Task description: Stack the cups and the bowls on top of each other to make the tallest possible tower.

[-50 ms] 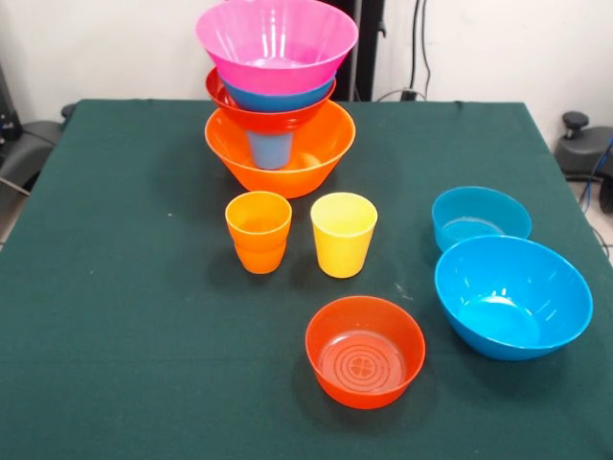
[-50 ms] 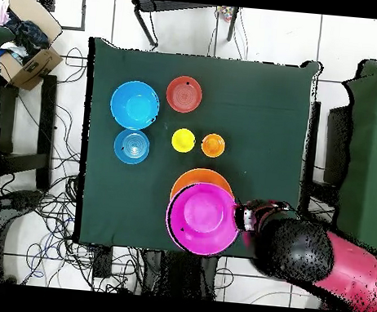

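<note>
The tower [image 1: 278, 105] stood at the upper centre of the front view: a big orange bowl [image 1: 280, 153] as base, a blue cup [image 1: 269, 149] standing inside it, then a red-orange bowl [image 1: 270, 113], a blue bowl [image 1: 278, 96] and the big pink bowl [image 1: 277, 43] on top. In the overhead view the arm [image 2: 298, 250] sat at lower right, just beside the pink bowl's rim; whether its gripper was spread or pressed together could not be told.

From there the loose pieces all lay toward the upper left of the overhead frame. The orange cup [image 2: 213, 145] was nearest, with the yellow cup [image 2: 183, 140] just beside it. Beyond these were the loose red-orange bowl [image 2: 184, 94], the small blue bowl [image 2: 132, 145] and the larger blue bowl [image 2: 135, 105]. The likely next reach ran up-frame past the tower, and the orange cup was probably the easiest pick.
</note>
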